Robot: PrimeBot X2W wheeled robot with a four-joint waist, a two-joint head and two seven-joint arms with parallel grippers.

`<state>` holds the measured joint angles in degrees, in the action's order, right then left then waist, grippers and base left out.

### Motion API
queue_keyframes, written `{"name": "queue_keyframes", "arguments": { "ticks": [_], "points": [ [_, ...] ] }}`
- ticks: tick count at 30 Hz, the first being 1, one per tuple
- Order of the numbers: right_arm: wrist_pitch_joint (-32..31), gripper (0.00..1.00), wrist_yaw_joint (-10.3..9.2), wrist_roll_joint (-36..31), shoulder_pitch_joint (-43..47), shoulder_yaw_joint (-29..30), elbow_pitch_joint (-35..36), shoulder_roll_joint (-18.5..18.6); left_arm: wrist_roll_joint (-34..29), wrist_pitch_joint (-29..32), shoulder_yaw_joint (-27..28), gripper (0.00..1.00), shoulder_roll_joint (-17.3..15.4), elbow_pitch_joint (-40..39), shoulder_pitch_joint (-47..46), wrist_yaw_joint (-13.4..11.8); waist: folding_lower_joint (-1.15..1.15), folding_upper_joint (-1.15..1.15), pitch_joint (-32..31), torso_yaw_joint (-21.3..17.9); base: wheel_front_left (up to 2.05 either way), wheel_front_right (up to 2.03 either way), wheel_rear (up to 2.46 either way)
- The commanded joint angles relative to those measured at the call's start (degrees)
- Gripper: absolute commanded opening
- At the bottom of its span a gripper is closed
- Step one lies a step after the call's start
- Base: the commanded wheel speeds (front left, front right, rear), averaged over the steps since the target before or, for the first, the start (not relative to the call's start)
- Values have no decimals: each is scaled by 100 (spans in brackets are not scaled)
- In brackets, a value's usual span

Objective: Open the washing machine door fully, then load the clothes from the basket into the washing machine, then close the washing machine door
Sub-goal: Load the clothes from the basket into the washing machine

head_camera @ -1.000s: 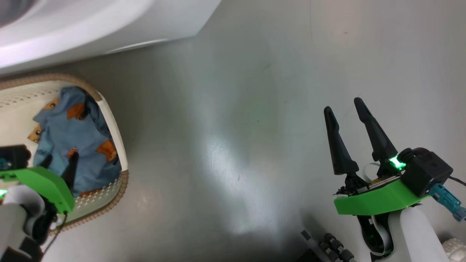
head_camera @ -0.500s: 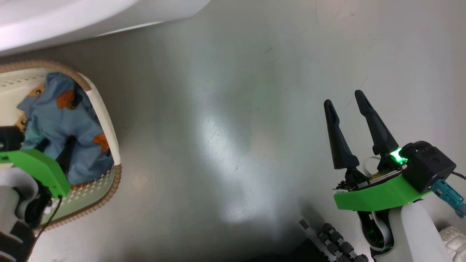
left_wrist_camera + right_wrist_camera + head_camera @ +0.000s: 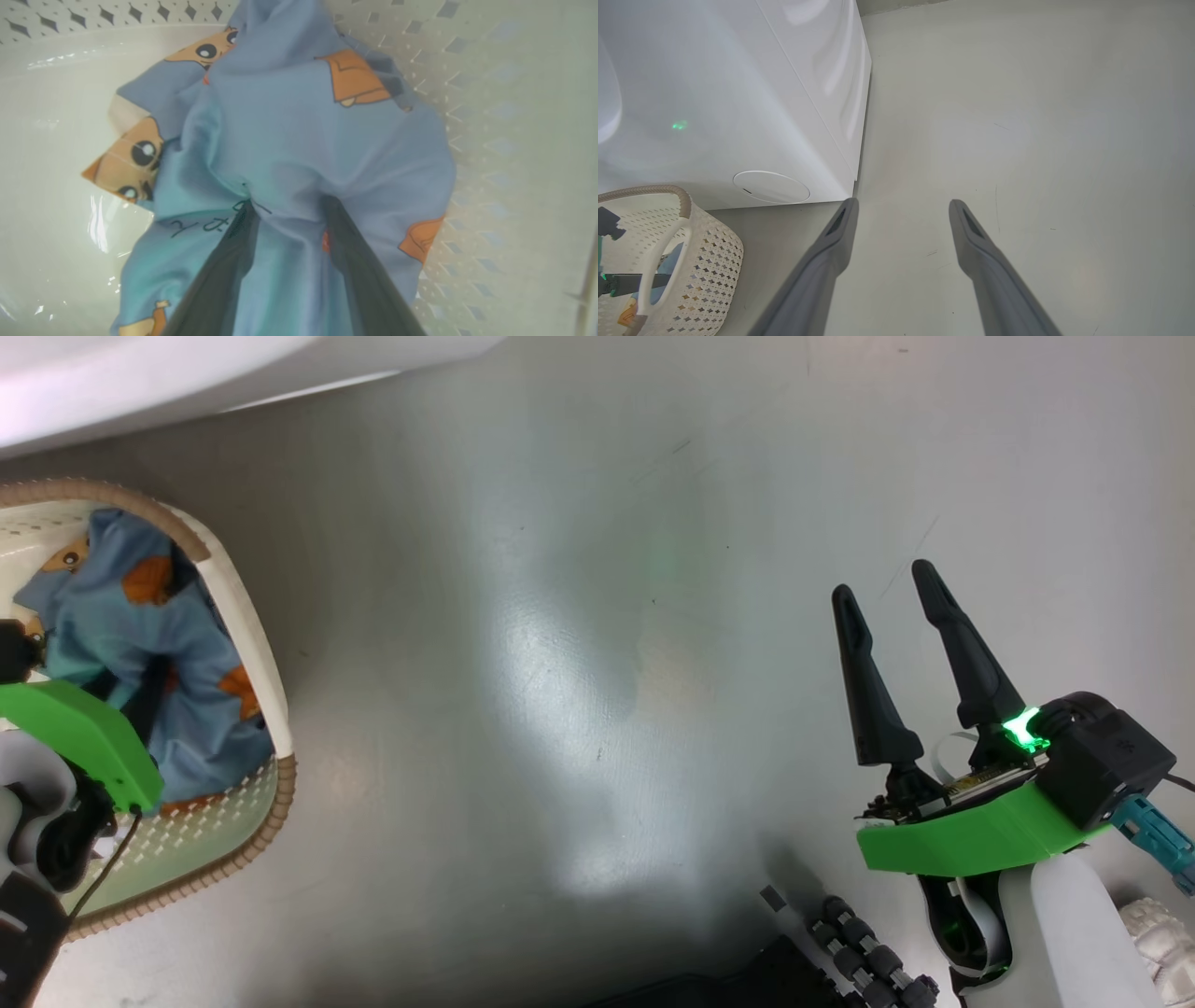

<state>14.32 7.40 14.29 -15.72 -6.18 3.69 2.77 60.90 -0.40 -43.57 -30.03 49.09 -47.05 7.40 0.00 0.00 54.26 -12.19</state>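
Observation:
The cream perforated basket (image 3: 245, 616) with its brown rim stands on the floor at the left, below the white washing machine (image 3: 140, 383). Light-blue clothes (image 3: 112, 607) with orange motifs lie in it. My left gripper (image 3: 140, 686) reaches down into the basket. In the left wrist view its fingers (image 3: 219, 275) are dug into the clothes (image 3: 299, 116), a fold is bunched between them, and the tips of the left gripper (image 3: 287, 200) are buried in cloth. My right gripper (image 3: 882, 581) hovers open over bare floor at the right. The washing machine door is out of view.
In the right wrist view the open right gripper (image 3: 903, 203) points at grey floor beside the washing machine (image 3: 738, 93) corner, whose small round flap (image 3: 770, 186) sits low. The basket (image 3: 714, 252) stands at the lower left. My dark wheeled base (image 3: 840, 961) shows at the bottom.
The head camera has shifted, so the basket sits further left and higher in the picture. My left gripper stays down in the clothes. The right gripper has barely moved.

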Motion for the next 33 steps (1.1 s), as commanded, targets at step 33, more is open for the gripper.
{"name": "queue_keyframes", "arguments": {
  "ticks": [33],
  "points": [
    [68,100,9,-452,346,183,-302,10,-408,-1458,1118,0,109,-856,1296,9,0,0,-2083,808,0,0,0]
  ]
}}
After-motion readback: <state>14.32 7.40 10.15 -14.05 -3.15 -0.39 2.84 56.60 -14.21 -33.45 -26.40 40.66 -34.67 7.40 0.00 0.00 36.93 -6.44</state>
